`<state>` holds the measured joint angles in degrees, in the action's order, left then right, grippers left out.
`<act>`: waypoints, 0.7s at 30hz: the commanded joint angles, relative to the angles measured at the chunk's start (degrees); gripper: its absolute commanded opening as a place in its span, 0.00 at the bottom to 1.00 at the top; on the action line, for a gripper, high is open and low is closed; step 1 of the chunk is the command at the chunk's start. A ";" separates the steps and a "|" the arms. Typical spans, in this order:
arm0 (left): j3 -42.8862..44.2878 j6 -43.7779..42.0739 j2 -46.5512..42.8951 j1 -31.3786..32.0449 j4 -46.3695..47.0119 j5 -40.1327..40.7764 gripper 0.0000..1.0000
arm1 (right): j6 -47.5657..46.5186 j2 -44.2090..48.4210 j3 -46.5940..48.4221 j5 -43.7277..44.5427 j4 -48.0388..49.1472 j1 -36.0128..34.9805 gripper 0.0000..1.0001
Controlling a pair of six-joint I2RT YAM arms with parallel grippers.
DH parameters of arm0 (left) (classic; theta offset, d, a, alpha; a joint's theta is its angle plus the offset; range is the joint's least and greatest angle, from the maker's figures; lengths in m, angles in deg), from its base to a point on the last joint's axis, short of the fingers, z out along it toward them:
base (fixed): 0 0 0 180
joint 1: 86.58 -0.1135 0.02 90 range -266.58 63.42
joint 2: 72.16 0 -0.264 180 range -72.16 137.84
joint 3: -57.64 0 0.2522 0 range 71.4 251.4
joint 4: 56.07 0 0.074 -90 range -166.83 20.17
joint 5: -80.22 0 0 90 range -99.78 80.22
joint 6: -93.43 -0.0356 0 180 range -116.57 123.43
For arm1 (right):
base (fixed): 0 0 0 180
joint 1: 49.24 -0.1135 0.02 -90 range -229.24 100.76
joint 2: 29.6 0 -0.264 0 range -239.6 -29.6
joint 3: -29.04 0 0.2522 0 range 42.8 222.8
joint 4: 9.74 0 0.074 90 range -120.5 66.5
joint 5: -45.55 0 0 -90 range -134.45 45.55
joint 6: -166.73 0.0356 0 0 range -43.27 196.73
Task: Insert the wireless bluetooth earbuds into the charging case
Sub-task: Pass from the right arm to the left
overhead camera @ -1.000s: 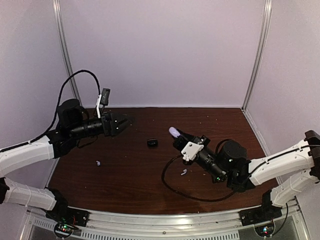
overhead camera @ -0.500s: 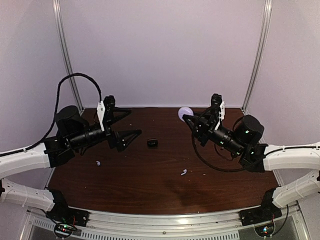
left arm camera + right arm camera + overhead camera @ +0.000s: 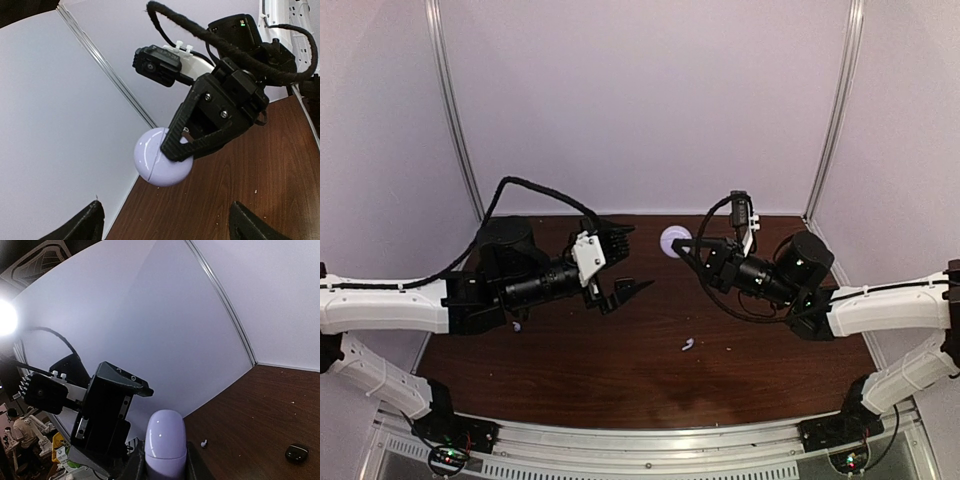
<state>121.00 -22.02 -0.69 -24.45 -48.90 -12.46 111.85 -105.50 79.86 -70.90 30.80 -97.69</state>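
Note:
My right gripper (image 3: pixel 684 244) is shut on the pale lavender charging case (image 3: pixel 671 240) and holds it closed, above the table near the back wall. The case also shows in the right wrist view (image 3: pixel 165 440) and the left wrist view (image 3: pixel 157 159). My left gripper (image 3: pixel 625 262) is open and empty, pointing at the case from the left, a short gap away. One earbud (image 3: pixel 688 345) lies on the table in front of the right arm. A second pale earbud (image 3: pixel 517 326) lies by the left arm and shows in the right wrist view (image 3: pixel 203 443).
A small black oval object (image 3: pixel 296 452) lies on the brown table (image 3: pixel 620 370); the left gripper hides it in the top view. White walls and metal posts (image 3: pixel 455 130) enclose the table on three sides.
The right gripper kept hold of the case and raised it a little. The left arm swung right, so its open jaws now face the case.

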 commanded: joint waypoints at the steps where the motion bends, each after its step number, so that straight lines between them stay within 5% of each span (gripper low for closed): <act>1: 4.24 -5.44 2.51 1.25 2.50 5.37 0.86 | 4.96 -0.77 1.57 -3.89 4.41 -0.02 0.16; 21: 8.22 -9.61 7.69 4.27 -0.58 6.47 0.69 | 7.14 -2.98 2.95 -5.01 2.83 -3.09 0.18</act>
<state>127.41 -30.16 6.30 -20.65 -50.19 -7.34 118.05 -108.10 81.00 -75.08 32.44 -99.92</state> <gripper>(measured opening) 0.726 0.215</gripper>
